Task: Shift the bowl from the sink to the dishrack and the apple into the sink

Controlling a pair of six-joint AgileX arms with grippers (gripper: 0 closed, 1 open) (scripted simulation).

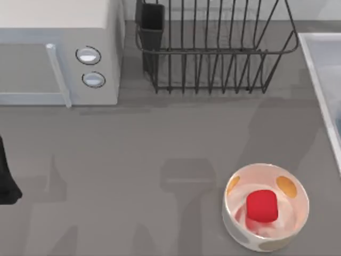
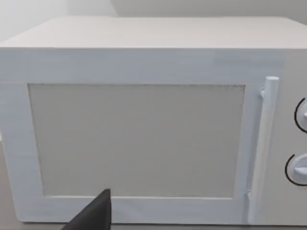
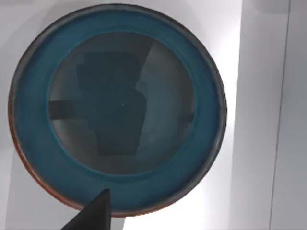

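Note:
The teal-blue bowl (image 3: 117, 108) with its red-orange rim lies upright on the pale floor of the sink (image 3: 261, 96). My right gripper (image 3: 96, 213) hovers straight above it, a dark tip showing over the bowl's rim. The sink's raised rim (image 1: 319, 69) runs along the table's right edge. The dark wire dishrack (image 1: 213, 48) stands at the back centre, its black cup (image 1: 152, 24) at the left corner. The red apple (image 1: 262, 206) rests inside a white bowl with orange spots (image 1: 265, 208) at the front right. My left arm (image 1: 6, 176) is parked at the left edge.
A white microwave (image 1: 58, 50) fills the back left, and the left wrist view faces its door (image 2: 136, 139) and handle (image 2: 264, 143) closely. Bare grey tabletop (image 1: 133, 160) stretches between the microwave, the rack and the white bowl.

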